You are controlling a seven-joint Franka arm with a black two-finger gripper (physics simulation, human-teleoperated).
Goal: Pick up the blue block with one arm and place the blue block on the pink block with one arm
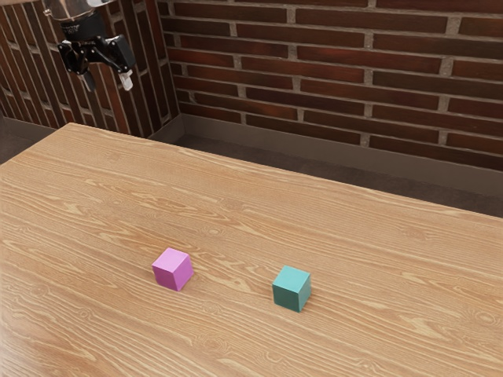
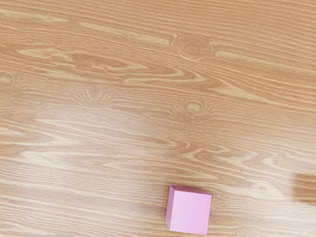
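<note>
A pink block (image 1: 173, 269) rests on the wooden table (image 1: 330, 212) near its front, and a teal-blue block (image 1: 291, 287) sits apart from it, toward the exterior view's right. My gripper (image 1: 108, 80) hangs high above the table's far left corner, well away from both blocks, its fingers spread open with nothing between them. The wrist view looks straight down on the table and catches the pink block (image 2: 188, 210).
A brick wall (image 1: 330, 71) runs behind the table. The table's far edge and left corner lie below my hand. Bare wood stretches between the gripper and the two blocks.
</note>
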